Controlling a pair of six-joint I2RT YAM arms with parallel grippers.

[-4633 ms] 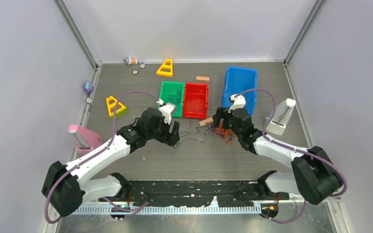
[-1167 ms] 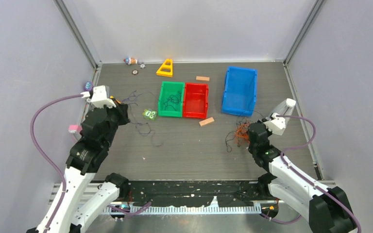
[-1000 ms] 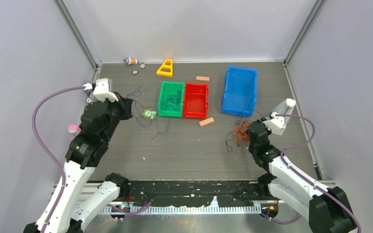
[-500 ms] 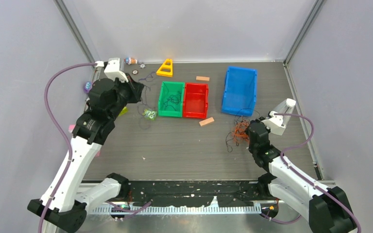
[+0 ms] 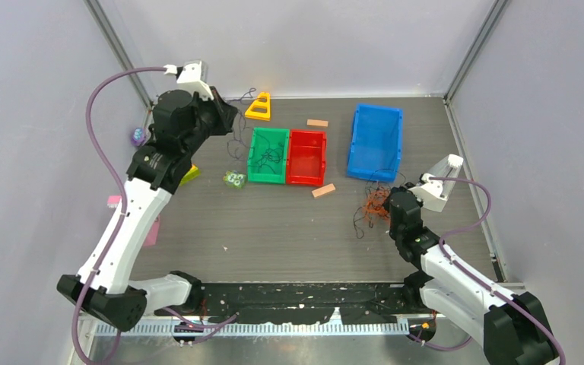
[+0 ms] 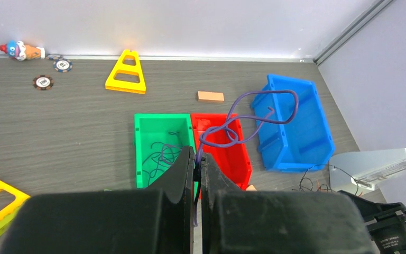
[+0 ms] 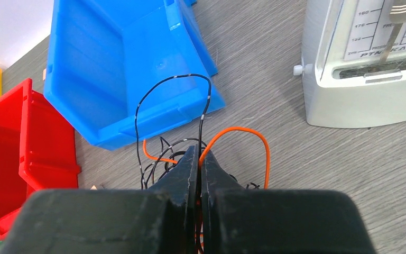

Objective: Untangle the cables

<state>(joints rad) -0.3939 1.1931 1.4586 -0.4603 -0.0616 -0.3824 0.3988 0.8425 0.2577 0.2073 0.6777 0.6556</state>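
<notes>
Item 1: metronome (image 7: 359, 79). Pale grey plastic, wedge body. Printed scale, "160" legible; maker's line below too blurred to read.

Item 2: cables, thin floppy wire.
- Purplish strand (image 6: 295, 103) loops up from left gripper (image 6: 196, 164), fingers pressed together on it, above green bin (image 6: 137, 143), which holds dark strands (image 6: 161, 153).
- Orange/black clump (image 5: 374, 204) lies on woodgrain table (image 5: 289, 236), just beside blue bin (image 7: 121, 69). Right gripper (image 7: 199, 159) fingers closed, pinching clump strands.

Bins: rigid glossy plastic, rectangular.
</notes>
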